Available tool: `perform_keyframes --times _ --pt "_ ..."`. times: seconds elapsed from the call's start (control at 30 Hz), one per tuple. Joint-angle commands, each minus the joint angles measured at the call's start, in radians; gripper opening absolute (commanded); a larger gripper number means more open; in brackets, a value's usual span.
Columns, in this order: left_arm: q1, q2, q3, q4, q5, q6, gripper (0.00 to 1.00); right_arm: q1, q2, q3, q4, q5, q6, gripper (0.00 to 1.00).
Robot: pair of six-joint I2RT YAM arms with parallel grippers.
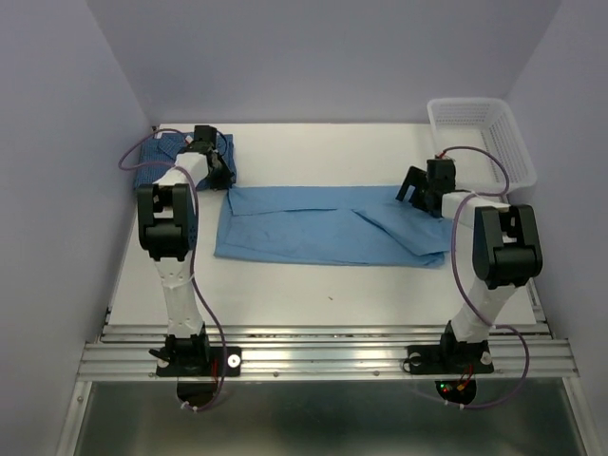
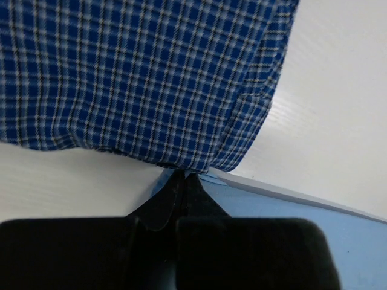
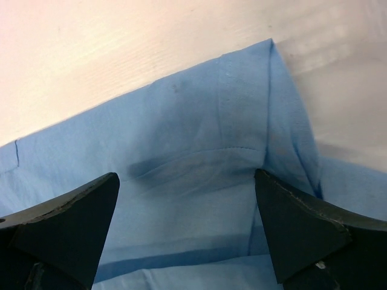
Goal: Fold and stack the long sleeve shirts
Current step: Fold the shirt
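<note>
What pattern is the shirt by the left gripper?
That shirt: dark blue, fine white check; best in left wrist view.

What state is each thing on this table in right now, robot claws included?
light blue shirt: spread flat mid-table, partly folded.
checked shirt: folded, far left corner.
basket: upright, looks empty.
left gripper: shut, by the light blue shirt's corner.
right gripper: open, over the light blue shirt.

Checked shirt (image 1: 160,157) partly hidden by left gripper (image 1: 224,180); cropped close-up

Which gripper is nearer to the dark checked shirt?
Left. The left gripper sits at the edge of the checked shirt; the right gripper is far off, over the other end of the light-blue shirt.
</note>
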Motion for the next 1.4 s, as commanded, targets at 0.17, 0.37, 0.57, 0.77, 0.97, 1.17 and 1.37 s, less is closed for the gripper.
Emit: perform_keyframes --times 0.17,0.37,0.57,0.77,0.97,1.17,1.37 --pt "0.02 -0.018 0.136 -0.106 -0.148 0.067 0.6 -0.037 -0.102 -0.054 -0.052 -0.213 -0.145 1.0" --pt "0.018 -0.167 0.107 -0.116 -0.193 0.081 0.99 0.002 -0.288 -0.037 -0.098 -0.191 -0.181 1.0" --pt "0.018 -0.348 -0.028 -0.05 -0.15 0.064 0.99 0.002 -0.462 -0.083 -0.263 0.078 -0.067 1.0" --pt "-0.022 -0.448 -0.196 0.011 -0.092 0.035 0.99 0.002 -0.505 -0.169 -0.381 0.276 0.028 1.0" --pt "-0.029 -0.471 -0.289 0.036 -0.084 0.034 0.99 -0.032 -0.384 -0.156 -0.31 0.216 0.037 1.0" --pt "-0.031 -0.466 -0.295 0.031 -0.087 0.035 0.99 -0.032 -0.295 -0.14 -0.238 0.191 0.027 0.57" --pt "-0.031 -0.453 -0.27 0.028 -0.075 0.041 0.99 -0.032 -0.354 -0.145 -0.216 0.164 -0.019 0.18"
